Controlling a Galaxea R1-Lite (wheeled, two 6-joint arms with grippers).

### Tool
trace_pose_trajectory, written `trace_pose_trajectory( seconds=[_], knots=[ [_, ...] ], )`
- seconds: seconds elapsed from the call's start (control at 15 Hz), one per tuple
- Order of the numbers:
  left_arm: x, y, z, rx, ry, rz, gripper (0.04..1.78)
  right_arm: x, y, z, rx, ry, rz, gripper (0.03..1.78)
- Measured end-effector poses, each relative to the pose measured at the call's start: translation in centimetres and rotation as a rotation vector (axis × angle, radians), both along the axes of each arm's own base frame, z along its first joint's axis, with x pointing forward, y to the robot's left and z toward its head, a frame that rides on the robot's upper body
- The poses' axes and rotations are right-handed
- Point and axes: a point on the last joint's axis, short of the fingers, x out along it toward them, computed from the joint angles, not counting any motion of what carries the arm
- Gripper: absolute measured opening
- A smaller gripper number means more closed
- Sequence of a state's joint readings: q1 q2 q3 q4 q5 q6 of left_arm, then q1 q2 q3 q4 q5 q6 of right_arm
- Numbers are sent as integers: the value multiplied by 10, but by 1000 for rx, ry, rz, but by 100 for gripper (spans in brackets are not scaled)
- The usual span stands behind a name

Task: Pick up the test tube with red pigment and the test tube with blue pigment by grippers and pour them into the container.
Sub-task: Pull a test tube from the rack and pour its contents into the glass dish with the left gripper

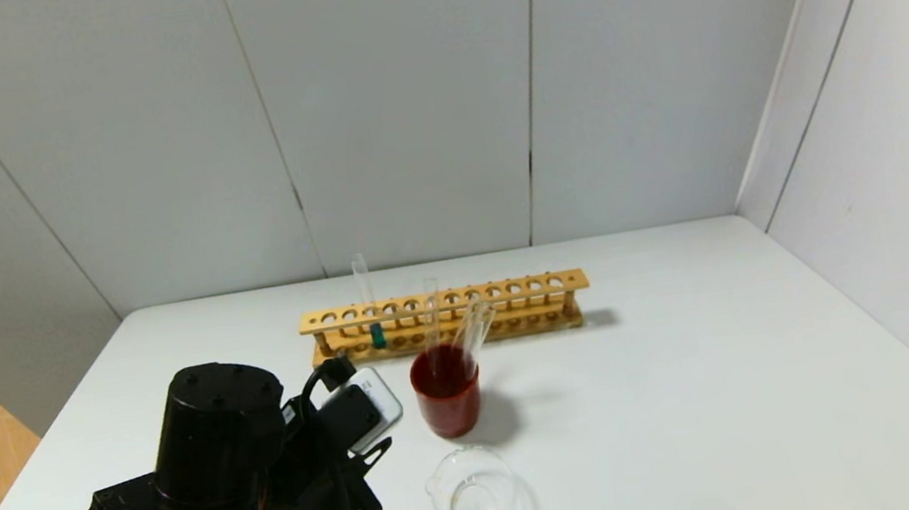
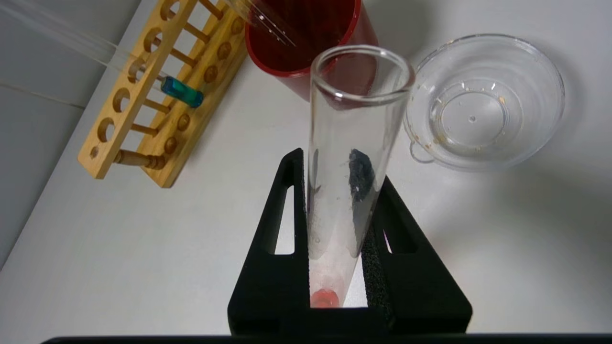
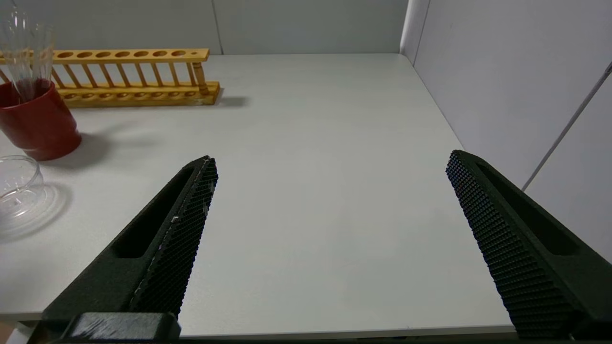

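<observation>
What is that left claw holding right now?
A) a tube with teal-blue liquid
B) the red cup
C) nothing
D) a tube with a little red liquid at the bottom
D: the left gripper is shut on the test tube with red pigment, while the blue-bottomed tube sits in the wooden rack.

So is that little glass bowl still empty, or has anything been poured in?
Empty of liquid: the container shows only clear glass with a few tiny specks, and red pigment still sits in the test tube gripped by the left gripper.
</observation>
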State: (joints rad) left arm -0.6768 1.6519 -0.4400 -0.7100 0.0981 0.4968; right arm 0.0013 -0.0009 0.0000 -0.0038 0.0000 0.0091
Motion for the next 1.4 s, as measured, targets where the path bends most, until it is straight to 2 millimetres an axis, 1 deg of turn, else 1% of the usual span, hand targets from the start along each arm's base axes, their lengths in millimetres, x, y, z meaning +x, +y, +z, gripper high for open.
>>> trace_pose_trajectory(
  seconds=[0.27, 0.47, 0.67, 0.8, 1.0, 1.13, 1.27, 1.4],
  knots=[
    [5, -9, -8, 30, -55, 43, 35, 0, 0, 0, 0, 0, 0, 175],
    [4, -12, -11, 68, -61, 16, 35, 0, 0, 0, 0, 0, 0, 175],
    [1, -12, -13, 90, -43, 7, 35, 0, 0, 0, 0, 0, 0, 175],
    [-2, -9, -14, 135, -12, -3, 35, 0, 0, 0, 0, 0, 0, 175],
    [-6, -5, -9, 213, 34, -13, 35, 0, 0, 0, 0, 0, 0, 175],
    [-4, -6, 1, 260, 11, 10, 35, 0, 0, 0, -1, 0, 0, 175],
    [-2, -9, 11, 267, -28, 24, 35, 0, 0, 0, 0, 0, 0, 175],
    [-1, -11, 12, 293, -46, 47, 35, 0, 0, 0, 0, 0, 0, 175]
  ],
)
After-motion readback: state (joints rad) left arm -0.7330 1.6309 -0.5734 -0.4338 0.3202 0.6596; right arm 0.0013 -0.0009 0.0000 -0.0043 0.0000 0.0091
